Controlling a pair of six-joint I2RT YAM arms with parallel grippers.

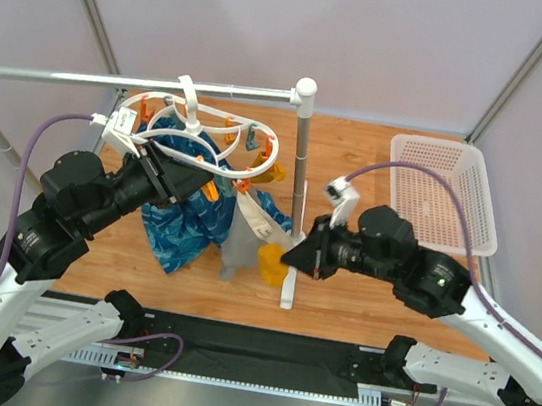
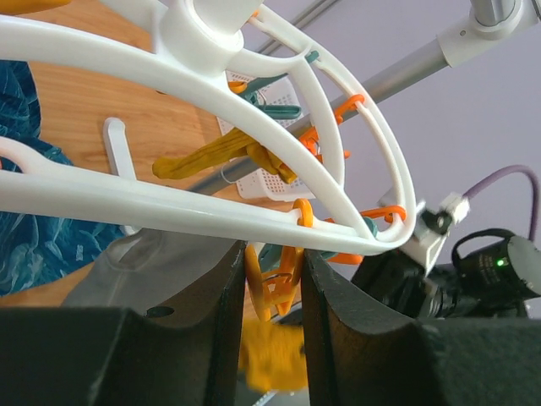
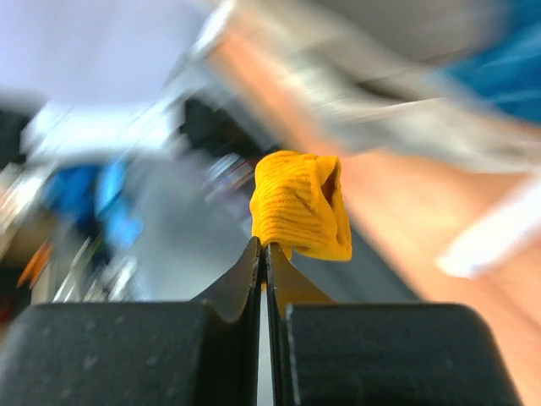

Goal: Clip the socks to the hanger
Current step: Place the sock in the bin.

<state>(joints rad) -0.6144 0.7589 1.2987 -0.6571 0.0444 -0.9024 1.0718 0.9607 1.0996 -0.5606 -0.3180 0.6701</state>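
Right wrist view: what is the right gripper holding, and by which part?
The right gripper is shut on a yellow sock, pinching a lower edge of the fabric. The rest of the sock sits bunched above the fingertips.

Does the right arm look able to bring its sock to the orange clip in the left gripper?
Probably yes: the right gripper, shut on the sock, is near the orange clip the left gripper holds; only a grey garment hangs nearby.
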